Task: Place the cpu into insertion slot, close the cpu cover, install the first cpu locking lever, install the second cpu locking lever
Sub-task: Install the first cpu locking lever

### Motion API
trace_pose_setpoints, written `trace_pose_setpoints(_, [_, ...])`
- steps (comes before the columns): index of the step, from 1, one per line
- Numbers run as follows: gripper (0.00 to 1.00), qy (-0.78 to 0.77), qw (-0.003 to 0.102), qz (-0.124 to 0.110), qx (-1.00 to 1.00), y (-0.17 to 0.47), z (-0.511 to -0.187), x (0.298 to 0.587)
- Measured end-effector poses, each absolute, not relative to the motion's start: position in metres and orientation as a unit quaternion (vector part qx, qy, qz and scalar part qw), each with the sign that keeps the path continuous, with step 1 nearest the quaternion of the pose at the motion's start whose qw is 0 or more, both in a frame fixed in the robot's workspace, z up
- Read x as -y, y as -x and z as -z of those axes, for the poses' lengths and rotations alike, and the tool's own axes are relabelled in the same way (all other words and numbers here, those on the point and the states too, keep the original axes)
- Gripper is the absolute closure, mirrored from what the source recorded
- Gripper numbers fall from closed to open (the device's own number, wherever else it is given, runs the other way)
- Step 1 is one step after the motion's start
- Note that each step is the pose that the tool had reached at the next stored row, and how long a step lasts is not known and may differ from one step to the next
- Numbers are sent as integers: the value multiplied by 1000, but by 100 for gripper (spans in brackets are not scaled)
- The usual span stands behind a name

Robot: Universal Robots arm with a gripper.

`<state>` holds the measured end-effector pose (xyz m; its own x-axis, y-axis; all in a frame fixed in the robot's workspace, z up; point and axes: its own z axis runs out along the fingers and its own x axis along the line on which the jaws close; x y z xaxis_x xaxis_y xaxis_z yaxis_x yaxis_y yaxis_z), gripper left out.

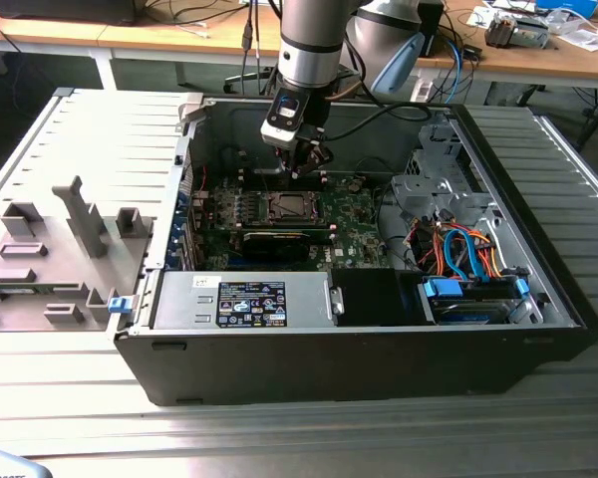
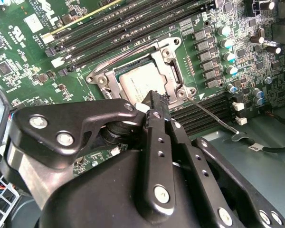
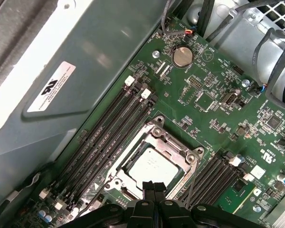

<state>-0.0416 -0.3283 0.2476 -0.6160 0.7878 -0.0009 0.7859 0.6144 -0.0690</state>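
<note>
The cpu (image 2: pixel 134 83) (image 3: pixel 151 166) lies flat in the insertion slot (image 1: pixel 289 207), its silver-grey face showing. The cpu cover (image 2: pixel 174 71) (image 3: pixel 175 142) lies down around it, framing the chip through its window. One thin wire lever (image 2: pixel 213 114) sticks out from the socket's corner over the board, away from the frame. Another wire lever (image 2: pixel 133 50) runs along the socket's far side. My gripper (image 1: pixel 301 169) (image 2: pixel 156 97) (image 3: pixel 153 186) hangs just above the socket's edge, fingers shut together with nothing seen between them.
Long black memory slots (image 2: pixel 133 26) (image 3: pixel 102 140) flank the socket on both sides. The grey case wall (image 3: pixel 85 57) rises close beside it. A power supply box (image 1: pixel 244 299), a drive cage with coloured cables (image 1: pixel 468 259) and a grey fixture tray (image 1: pixel 50 249) stand around.
</note>
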Motion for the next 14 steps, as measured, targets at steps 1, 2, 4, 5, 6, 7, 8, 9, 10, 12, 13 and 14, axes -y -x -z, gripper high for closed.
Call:
trace_pose_setpoints(1, [89,438,15,-31,899,42,-248,328])
trace_pose_setpoints(2, [89,437,15,-31,899,42,-248,328])
trace_pose_setpoints(4, [89,436,15,-31,899,42,-248,328])
trace_pose_setpoints(5, [89,435,15,-31,900,42,-248,328])
trace_pose_setpoints(6, [89,435,15,-31,900,42,-248,328])
trace_pose_setpoints(7, [89,434,15,-31,900,42,-248,328])
trace_pose_setpoints(8, [89,434,15,-31,900,42,-248,328])
trace_pose_setpoints(9, [89,433,15,-31,901,42,-248,328])
trace_pose_setpoints(10, [89,433,15,-31,901,42,-248,328])
trace_pose_setpoints(12, [89,431,15,-31,901,42,-248,328])
trace_pose_setpoints(13, [89,431,15,-31,902,42,-248,328])
trace_pose_setpoints(14, [89,431,14,-31,902,42,-248,328])
